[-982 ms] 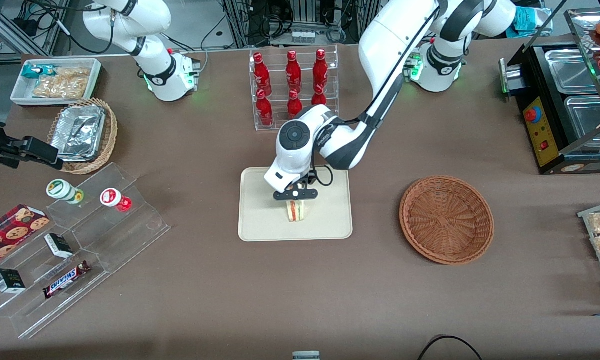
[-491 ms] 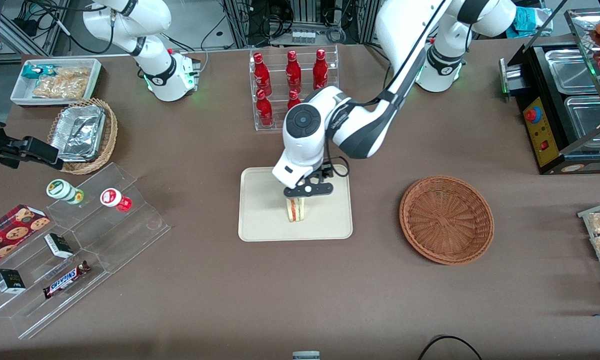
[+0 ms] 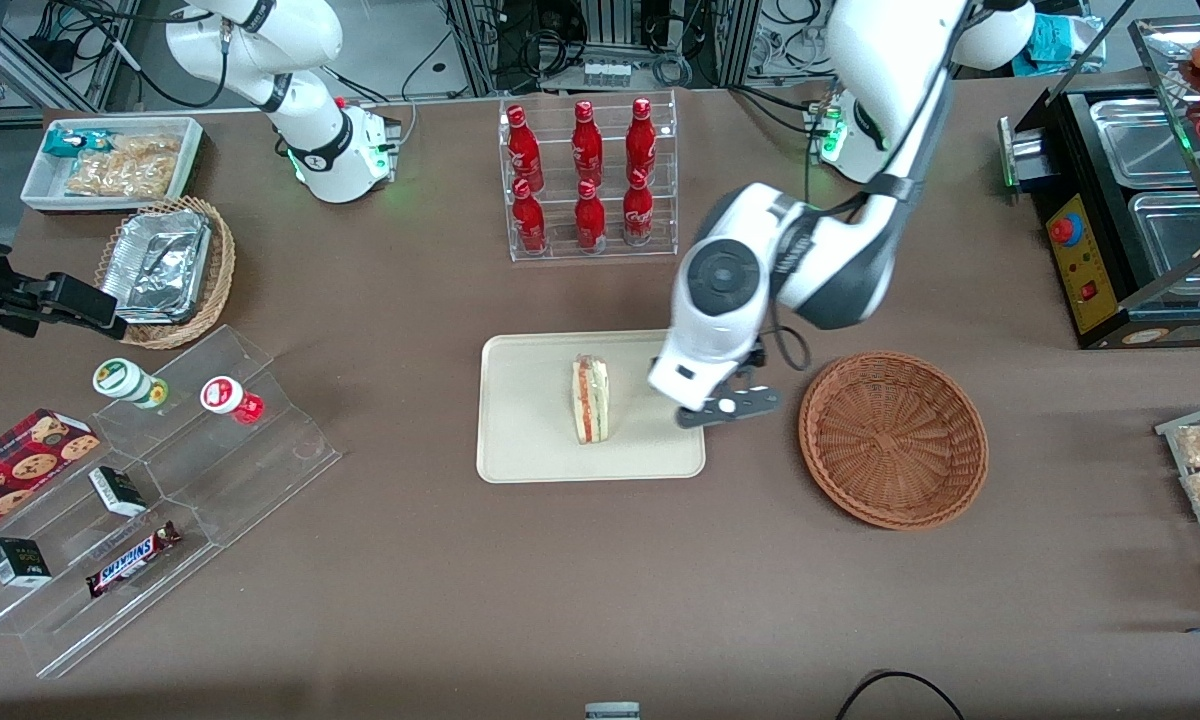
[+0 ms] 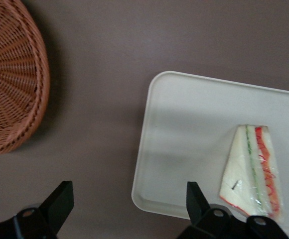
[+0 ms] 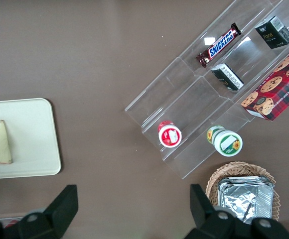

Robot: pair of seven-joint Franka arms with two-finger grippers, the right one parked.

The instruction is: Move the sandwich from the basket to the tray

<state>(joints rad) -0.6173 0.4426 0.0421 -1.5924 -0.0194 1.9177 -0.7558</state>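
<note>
**Inspector:** Gripper (image 3: 728, 408) first. It hangs above the tabletop in the gap between the tray (image 3: 520, 455) and the basket (image 3: 892, 438), over the tray's edge nearest the basket. Its two fingers (image 4: 60, 201) stand spread wide, and nothing sits between them. Released and empty.

**Clerk:** And the sandwich?

**Inspector:** The sandwich (image 3: 590, 400) stands on the tray, on its crust side, with the red, orange and green cut edge facing the front camera. It sits near the tray's middle, inside the rim on all sides. The wrist camera agrees: the sandwich (image 4: 254, 172) rests on the tray (image 4: 184, 144), with no finger touching it.

**Clerk:** The basket?

**Inspector:** Nothing shows inside the bowl from the front. It lies toward the working arm's end of the tabletop, apart from the tray. The wrist camera catches only a part of the basket (image 4: 12, 79), and that part is bare weave.

**Clerk:** Status, then?

**Inspector:** In my judgement the transfer itself is done: item out of the basket, set on the tray, grasp let go. The wedge looks steady, though it stands on a narrow base. What remains, as far as I can judge, is only for the arm to clear off without brushing it.
</note>
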